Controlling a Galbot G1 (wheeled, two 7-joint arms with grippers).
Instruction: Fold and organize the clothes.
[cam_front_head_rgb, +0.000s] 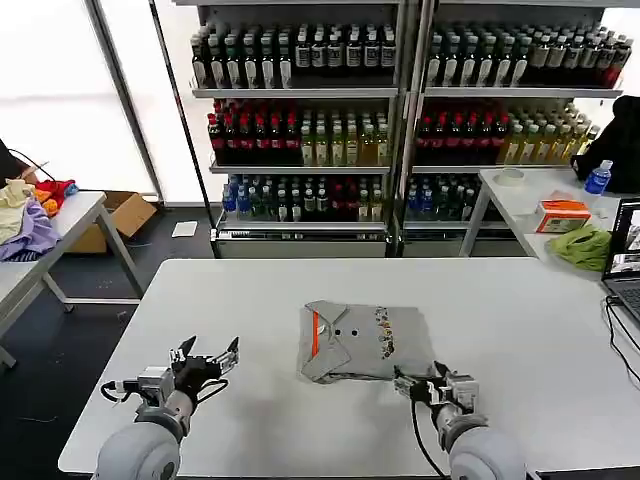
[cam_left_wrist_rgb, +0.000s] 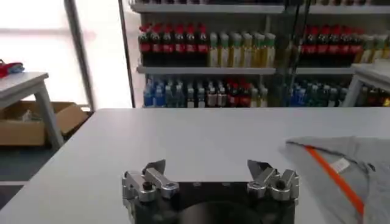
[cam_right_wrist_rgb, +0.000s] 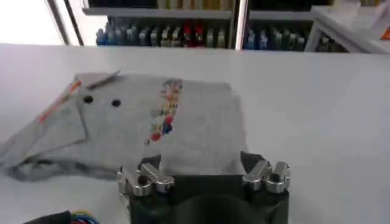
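So the grey T-shirt is sitting mid-table, already folded into a rough square w/ the chest print facing up and the orange-red neck label along the robot's-left side. It's not a tidy fold tbh: the near edge looks bunched and the near-left corner is kinda lumpy, layers peeking out underneath.

Right gripper is low, right at the near-right corner of the shirt, fingers spread apart, nothing in them. In the wrist view the hem sits just past the fingertips, and I can't tell if it's touching. Left gripper hovers over bare table well off to the left of the shirt, also spread wide and empty.

What could go wrong imo:
- if the right one pinches from here it prob grabs only the top layer, and lifting that peels the fold open
- pushing fwd w/o a grip just shoves the whole stack and wrinkles it more
- the left one is too far away to pin the other side, so any pull drags the shirt sideways
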